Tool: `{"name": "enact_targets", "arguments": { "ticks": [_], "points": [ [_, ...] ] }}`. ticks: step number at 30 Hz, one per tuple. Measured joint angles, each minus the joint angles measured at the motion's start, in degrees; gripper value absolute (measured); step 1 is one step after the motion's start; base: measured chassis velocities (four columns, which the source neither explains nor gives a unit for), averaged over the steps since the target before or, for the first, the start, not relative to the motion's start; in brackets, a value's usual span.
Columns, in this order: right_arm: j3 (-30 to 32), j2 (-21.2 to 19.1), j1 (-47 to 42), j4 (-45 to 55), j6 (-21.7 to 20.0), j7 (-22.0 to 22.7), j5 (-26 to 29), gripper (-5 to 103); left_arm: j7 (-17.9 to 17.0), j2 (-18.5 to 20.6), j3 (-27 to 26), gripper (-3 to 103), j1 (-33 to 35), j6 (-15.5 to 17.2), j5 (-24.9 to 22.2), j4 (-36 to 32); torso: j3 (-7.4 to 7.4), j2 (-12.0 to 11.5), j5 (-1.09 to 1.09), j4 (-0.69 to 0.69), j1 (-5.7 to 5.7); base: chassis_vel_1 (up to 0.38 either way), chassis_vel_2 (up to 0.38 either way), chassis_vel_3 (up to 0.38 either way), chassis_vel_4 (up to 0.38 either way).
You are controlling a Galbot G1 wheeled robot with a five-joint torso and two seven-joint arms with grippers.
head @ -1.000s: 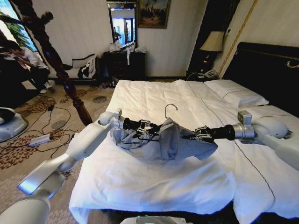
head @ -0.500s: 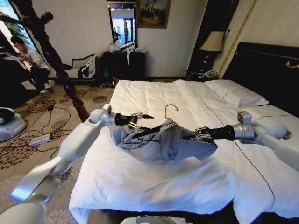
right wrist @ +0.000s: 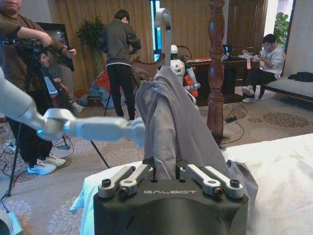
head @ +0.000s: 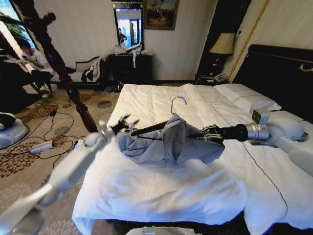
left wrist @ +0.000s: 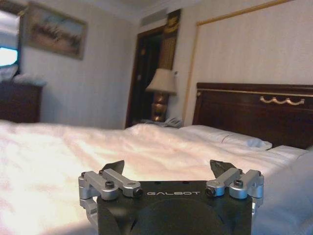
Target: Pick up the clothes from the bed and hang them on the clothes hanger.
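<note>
The right claw [head: 201, 136] pinches the soft, light shirt [head: 171, 142] draped over the hanger [head: 177, 100]; the left claw [left wrist: 168, 169], spread empty, sits beside its limp sleeve end.

clothes hanger [head: 161, 125] mostly draped, perhaps shirt-covered

White sheet lay bare across the bed [head: 161, 191] in front of the clothes [head: 168, 144] and toward the pillows [head: 247, 98]. The left tool [head: 128, 123], its fingers spread, hung clear at the bed's left edge. A dark wooden post [head: 73, 93] stood close by that side, and the headboard [head: 279, 73] walled the right.
</note>
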Motion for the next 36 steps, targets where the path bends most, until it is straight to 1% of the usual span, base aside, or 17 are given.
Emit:
{"name": "enact_targets", "arguments": {
  "ticks": [1,2,5,7,8,10,13,16,20,21,28,30,32,33,34,35,36],
  "points": [
    [0.02,0.00,-0.05,0.00,0.02,0.08,-0.01,16,-0.67,-0.87,-0.73,98,2.41,-0.06,0.75,-0.97,0.00,0.00,0.00,-0.01,0.00,0.000,0.000,0.000,0.000],
    [0.02,0.00,-0.05,0.00,0.02,0.08,-0.01,16,-0.67,-0.87,-0.73,98,2.41,-0.06,0.75,-0.97,0.00,0.00,0.00,-0.01,0.00,0.000,0.000,0.000,0.000],
    [0.03,-0.05,-0.20,0.01,0.04,0.07,-0.02,16,-1.26,-2.73,-2.94,99,7.01,-0.36,2.00,-2.79,0.00,0.00,0.03,-0.01,0.00,0.000,0.000,0.000,0.000],
    [0.13,-0.09,-0.32,0.17,0.05,0.06,-0.02,16,-1.75,-3.98,-4.68,99,9.94,-0.56,2.01,-4.13,-0.01,0.00,0.02,-0.01,0.00,0.000,0.000,0.000,0.000],
    [0.13,-0.09,-0.32,0.17,0.05,0.06,-0.02,16,-1.75,-3.98,-4.68,99,9.94,-0.56,2.01,-4.13,-0.01,0.00,0.02,-0.01,0.00,0.000,0.000,0.000,0.000],
    [0.22,-0.11,-0.38,0.32,0.07,0.06,-0.01,16,-1.84,-4.83,-5.84,99,13.01,-0.72,1.00,-5.44,0.00,0.00,0.02,0.00,0.00,0.000,0.000,0.000,0.000],
    [0.26,-0.15,-0.38,0.42,0.09,0.06,0.03,16,-0.76,-5.23,-6.25,99,15.40,-1.08,0.24,-6.19,0.00,0.00,0.03,0.00,0.00,0.000,0.000,0.000,0.000],
    [0.28,-0.20,-0.32,0.54,0.15,0.06,0.16,16,1.83,-5.54,-6.25,99,18.04,-1.75,-0.48,-6.72,0.00,0.00,0.02,0.00,0.00,0.000,0.000,0.000,0.000],
    [0.27,-0.27,-0.28,0.71,0.23,0.12,0.27,16,2.58,-5.90,-6.11,99,18.58,-1.97,-0.88,-6.53,0.00,0.00,0.02,0.01,0.00,0.000,0.000,0.000,0.000],
    [0.28,-0.33,-0.27,0.82,0.27,0.14,0.35,16,2.62,-6.18,-6.08,101,18.40,-2.05,-1.30,-6.14,0.00,0.00,0.02,0.00,0.00,0.000,0.000,0.000,0.000],
    [0.49,-0.84,-0.37,1.90,0.47,0.20,1.00,16,2.61,-8.28,-5.93,94,14.66,-1.89,-5.48,-3.49,0.00,0.00,0.02,-0.01,0.01,0.000,0.000,0.000,0.000],
    [0.53,-0.90,-0.37,2.01,0.50,0.20,1.08,16,2.63,-8.63,-5.93,94,14.11,-1.80,-6.03,-2.92,0.00,0.00,0.02,-0.01,0.01,0.000,0.000,0.000,0.000],
    [0.58,-1.01,-0.36,2.21,0.55,0.21,1.24,16,2.93,-9.25,-5.93,92,13.05,-1.41,-7.24,-1.63,0.00,0.00,0.02,-0.01,0.01,0.000,0.000,0.000,0.000],
    [0.59,-1.07,-0.32,2.33,0.59,0.21,1.35,16,3.55,-9.67,-5.93,91,12.32,-1.13,-8.13,-0.62,0.00,0.00,0.02,-0.01,0.01,0.000,0.000,0.000,0.000],
    [0.60,-1.12,-0.29,2.40,0.61,0.22,1.45,16,4.79,-9.90,-5.91,88,11.83,-0.91,-8.91,0.36,0.00,0.00,0.02,-0.01,0.01,0.000,0.000,0.000,0.000],
    [0.61,-1.16,-0.27,2.45,0.62,0.22,1.52,16,6.01,-10.00,-5.89,88,11.62,-0.79,-9.33,0.94,0.00,-0.01,0.02,-0.01,0.01,0.000,0.000,0.000,0.000],
    [0.61,-1.16,-0.27,2.45,0.62,0.22,1.52,16,6.01,-10.00,-5.89,88,11.62,-0.79,-9.33,0.94,0.00,-0.01,0.02,-0.01,0.01,0.000,0.000,0.000,0.000]
  ]
}}
